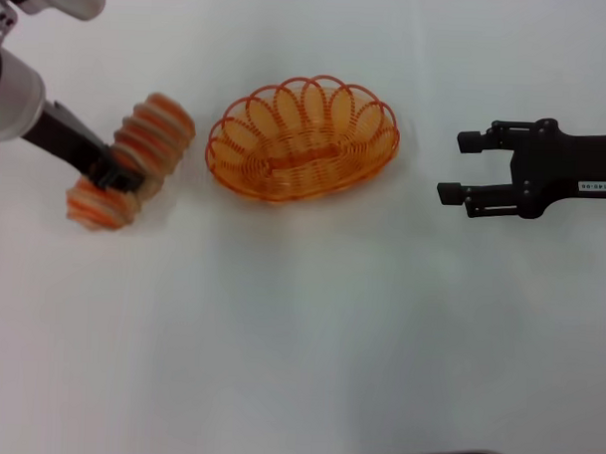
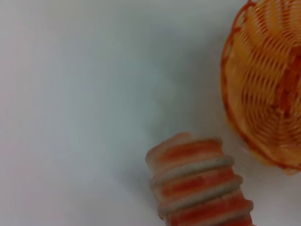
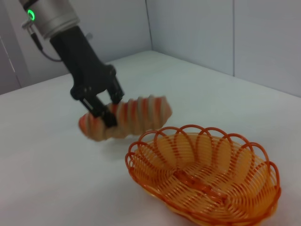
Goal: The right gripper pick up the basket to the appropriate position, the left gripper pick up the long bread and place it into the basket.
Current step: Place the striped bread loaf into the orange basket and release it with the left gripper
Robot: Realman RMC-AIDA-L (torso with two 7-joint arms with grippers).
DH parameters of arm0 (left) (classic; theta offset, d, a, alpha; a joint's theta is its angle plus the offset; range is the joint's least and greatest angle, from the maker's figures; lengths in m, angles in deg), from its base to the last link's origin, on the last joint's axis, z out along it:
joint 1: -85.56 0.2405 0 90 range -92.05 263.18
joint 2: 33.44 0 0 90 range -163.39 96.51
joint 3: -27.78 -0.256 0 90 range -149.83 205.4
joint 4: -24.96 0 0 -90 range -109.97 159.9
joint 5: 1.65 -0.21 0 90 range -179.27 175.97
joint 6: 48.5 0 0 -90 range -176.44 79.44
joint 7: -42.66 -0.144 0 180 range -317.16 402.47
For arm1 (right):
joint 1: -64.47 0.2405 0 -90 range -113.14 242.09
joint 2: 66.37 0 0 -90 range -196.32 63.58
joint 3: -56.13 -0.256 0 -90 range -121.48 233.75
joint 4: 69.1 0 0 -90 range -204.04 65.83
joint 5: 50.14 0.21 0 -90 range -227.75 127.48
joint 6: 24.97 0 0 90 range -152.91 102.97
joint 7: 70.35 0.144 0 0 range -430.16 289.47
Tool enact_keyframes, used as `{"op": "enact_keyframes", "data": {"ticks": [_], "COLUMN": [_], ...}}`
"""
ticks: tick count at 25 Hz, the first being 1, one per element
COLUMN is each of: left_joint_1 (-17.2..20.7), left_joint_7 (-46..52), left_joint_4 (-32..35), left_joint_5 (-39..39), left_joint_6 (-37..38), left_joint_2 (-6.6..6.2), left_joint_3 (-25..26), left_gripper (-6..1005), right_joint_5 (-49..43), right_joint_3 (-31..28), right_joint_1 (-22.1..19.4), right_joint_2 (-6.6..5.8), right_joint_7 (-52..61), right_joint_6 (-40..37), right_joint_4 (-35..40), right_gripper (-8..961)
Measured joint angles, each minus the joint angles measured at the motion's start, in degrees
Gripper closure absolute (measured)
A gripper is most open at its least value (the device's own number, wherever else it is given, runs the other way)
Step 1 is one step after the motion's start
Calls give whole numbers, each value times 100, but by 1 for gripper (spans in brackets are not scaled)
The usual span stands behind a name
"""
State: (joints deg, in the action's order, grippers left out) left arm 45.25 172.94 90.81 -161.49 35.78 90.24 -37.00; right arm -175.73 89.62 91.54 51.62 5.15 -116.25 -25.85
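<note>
The left gripper (image 1: 121,177) is clamping the long bread (image 1: 134,159) across its middle, its two black fingers (image 3: 101,107) pressed against the loaf's ridged sides. In the right wrist view the loaf is hanging clear of the white counter (image 1: 298,356), tilted, with a faint shadow under it. It is sitting toward the counter's left edge, just beside the basket (image 1: 302,137) but not touching it. A green light is glowing on the left arm's grey wrist.

The basket is resting empty on the counter around the middle of its width, toward the far edge, its scalloped rim facing up.

The right gripper (image 1: 460,167) is hovering near the counter's right edge, well apart from the basket, its fingers spread wide and gripping nothing, their tips pointing at the basket. A small white label (image 1: 592,185) is showing on its body; the writing on it is too small to read.
</note>
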Motion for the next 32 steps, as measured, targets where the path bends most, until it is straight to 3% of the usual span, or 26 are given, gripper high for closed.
{"op": "enact_keyframes", "data": {"ticks": [6, 7, 15, 24, 32], "left_joint_1": [15, -5, -182, -439, -389], "left_joint_7": [-463, -1060, -1839, -1902, -1871], "left_joint_4": [372, 609, 899, 864, 485], "left_joint_5": [131, 300, 927, 1458, 1874], "left_joint_6": [38, 144, 609, 498, -225], "left_joint_2": [-20, -11, -15, 29, 68], "left_joint_3": [150, 399, 430, -133, -817], "left_gripper": [614, 623, 691, 738, 744], "right_joint_5": [-9, -9, -10, -9, -9], "right_joint_3": [52, 64, 128, 294, 343], "right_joint_1": [-16, -18, -30, -9, -8], "right_joint_2": [5, 4, -2, 12, 49], "right_joint_7": [0, 0, 0, 0, 0], "right_joint_6": [-22, -26, -47, -52, -57], "right_joint_4": [-1, -1, -1, -10, -10], "right_gripper": [137, 137, 137, 137, 137]}}
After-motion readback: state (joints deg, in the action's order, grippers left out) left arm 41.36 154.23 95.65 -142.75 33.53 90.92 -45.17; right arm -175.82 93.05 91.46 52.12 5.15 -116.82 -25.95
